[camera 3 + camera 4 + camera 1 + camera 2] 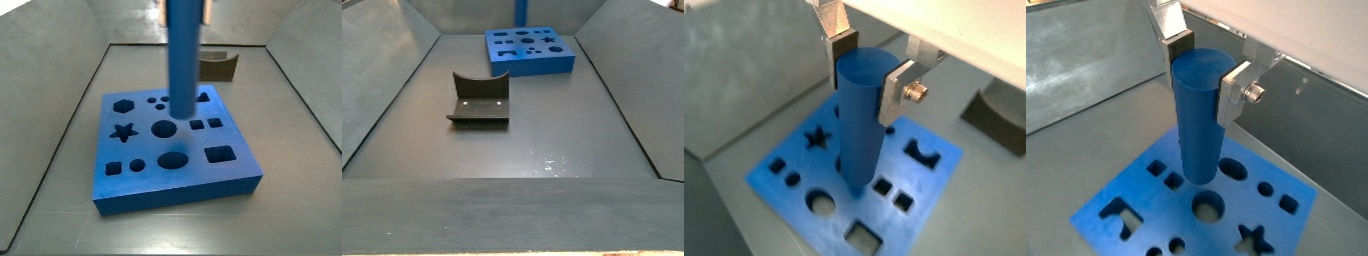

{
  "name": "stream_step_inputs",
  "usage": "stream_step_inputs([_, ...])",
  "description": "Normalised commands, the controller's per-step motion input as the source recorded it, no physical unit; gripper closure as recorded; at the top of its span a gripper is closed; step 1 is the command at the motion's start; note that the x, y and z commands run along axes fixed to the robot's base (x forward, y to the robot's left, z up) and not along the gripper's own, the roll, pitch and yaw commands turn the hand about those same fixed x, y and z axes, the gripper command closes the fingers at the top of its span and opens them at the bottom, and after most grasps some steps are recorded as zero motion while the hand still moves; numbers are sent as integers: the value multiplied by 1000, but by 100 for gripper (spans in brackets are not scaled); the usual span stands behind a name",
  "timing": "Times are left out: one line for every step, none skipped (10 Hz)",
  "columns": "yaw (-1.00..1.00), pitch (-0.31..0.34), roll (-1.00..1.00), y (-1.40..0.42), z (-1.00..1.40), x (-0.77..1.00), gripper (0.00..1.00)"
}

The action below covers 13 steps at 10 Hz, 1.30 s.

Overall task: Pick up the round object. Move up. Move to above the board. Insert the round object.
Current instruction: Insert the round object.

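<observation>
Gripper [869, 68] clamping upright round object [862, 120], lower end over board [798, 205], no readable writing

You see the tall, slim plain blue cylinder rod [863, 110] upright in the gripper [867, 70], its lower end over the thick blue rectangular board with dark shaped cut-outs [214, 175] near the table's far edge.

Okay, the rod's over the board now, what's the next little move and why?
Probably a slow, straight descent. In both wrist views the end effector grips the upright round object near its top, above the board. The rod's lower end hovers above the board's surface near a round cut-out; it has not entered a hole yet, so check alignment first.
</observation>
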Motion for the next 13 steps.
stream_step_inputs([177, 0, 437, 0, -343, -109, 100])
stream_step_inputs([200, 23, 994, 0, -306, -254, 100])
stream_step_inputs([169, 123, 786, -63, -111, -100, 100])
stream_step_inputs([0, 0, 0, 0, -60, 0, 100])
stream_step_inputs([0, -86, 306, -117, -491, -71, 100])
stream_step_inputs([0, -180, 0, -11, -160, 0, 100])
stream_step_inputs([0, 0, 0, 0, -43, 0, 100])
stream_step_inputs([0, -411, -214, -186, -434, -149, 100])
stream_step_inputs([0, -391, -351, -94, -266, -100, 100])
stream_step_inputs([9, 0, 0, 0, 0, 0, 100])
stream_step_inputs([0, 0, 17, 0, 0, -40, 100])
stream_step_inputs([-26, 109, 229, 74, -186, -423, 100])
stream_step_inputs([0, 171, 274, 0, -91, -246, 100])
